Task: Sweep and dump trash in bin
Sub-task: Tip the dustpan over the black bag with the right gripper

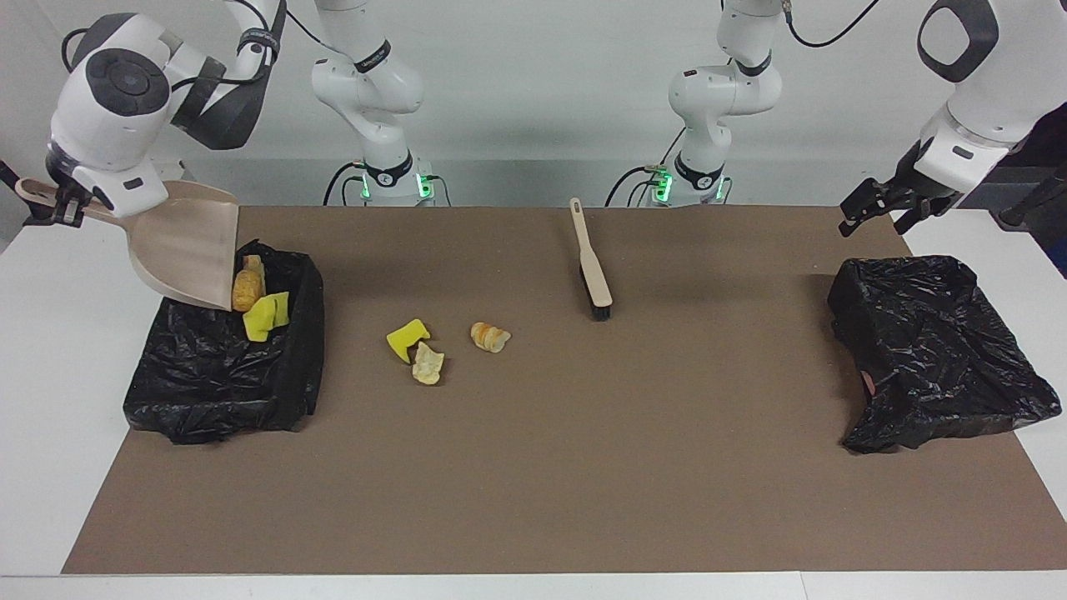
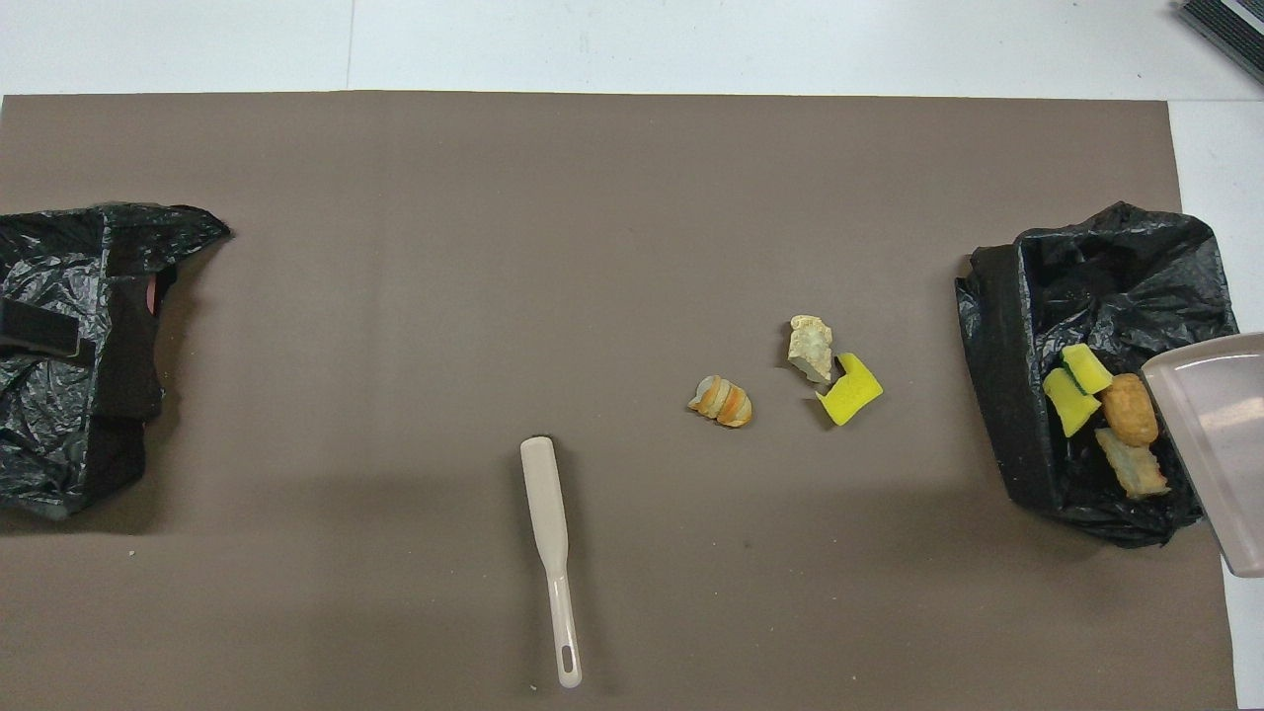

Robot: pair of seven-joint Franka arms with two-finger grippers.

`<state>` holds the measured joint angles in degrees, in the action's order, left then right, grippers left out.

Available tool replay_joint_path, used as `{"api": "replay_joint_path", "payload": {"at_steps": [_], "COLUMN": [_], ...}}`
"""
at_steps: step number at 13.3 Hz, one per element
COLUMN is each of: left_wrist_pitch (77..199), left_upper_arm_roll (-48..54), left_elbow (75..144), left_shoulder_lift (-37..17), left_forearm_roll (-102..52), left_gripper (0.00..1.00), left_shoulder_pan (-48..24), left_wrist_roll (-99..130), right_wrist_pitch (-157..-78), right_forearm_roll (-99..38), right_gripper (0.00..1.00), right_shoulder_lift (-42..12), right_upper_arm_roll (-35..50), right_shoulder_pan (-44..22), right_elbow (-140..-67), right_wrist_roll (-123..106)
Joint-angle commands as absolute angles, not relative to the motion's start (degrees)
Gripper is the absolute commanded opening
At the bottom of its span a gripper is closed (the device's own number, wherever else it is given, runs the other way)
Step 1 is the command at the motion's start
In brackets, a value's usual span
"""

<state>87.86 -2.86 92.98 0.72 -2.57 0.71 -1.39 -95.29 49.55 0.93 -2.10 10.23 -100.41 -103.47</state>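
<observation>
My right gripper point(image 1: 62, 212) is shut on the handle of the beige dustpan point(image 1: 187, 246), which tips steeply over the black-bagged bin point(image 1: 221, 375) at the right arm's end. Trash drops off its lip into the bin point(image 2: 1017, 395): two yellow wedges point(image 2: 1076, 387) and two tan lumps point(image 2: 1129, 415). On the mat beside the bin lie three more pieces: a yellow wedge point(image 1: 407, 337), a pale lump point(image 1: 428, 364) and a striped bread piece point(image 1: 490, 337). My left gripper point(image 1: 875, 223) hangs open and holds nothing, above the black bag at the left arm's end.
The beige brush point(image 1: 590, 262) with black bristles lies on the brown mat point(image 1: 583, 458) near the robots, its handle toward them. A second black bag point(image 1: 934, 350) sits at the left arm's end of the table.
</observation>
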Motion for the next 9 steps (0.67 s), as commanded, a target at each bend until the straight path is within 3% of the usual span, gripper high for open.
{"api": "replay_joint_path", "payload": {"at_steps": [1,6,9], "left_wrist_pitch": [87.36,87.36,87.36], "left_upper_arm_roll": [-3.08,-3.34,-3.25], "left_elbow": [92.90,92.46,92.46], "left_shoulder_lift": [0.97,1.23,1.23], "left_forearm_roll": [-1.58,-1.50,-1.49], "left_gripper": [1.00,1.00,1.00], "left_shoulder_pan": [-0.44,0.26,0.18], "left_wrist_roll": [0.18,0.35,0.35], "right_wrist_pitch": [-90.46,-77.19,-77.78], "right_forearm_roll": [50.45,35.11,20.44], "right_gripper": [0.00,0.00,0.00], "right_shoulder_lift": [6.14,10.72,11.07], "right_upper_arm_roll": [-1.41,7.71,10.89], "right_shoulder_pan": [9.67,9.06,8.44], "right_elbow": [-101.34,-100.37,-100.46], "right_wrist_roll": [-101.09,-74.62,-49.75]}}
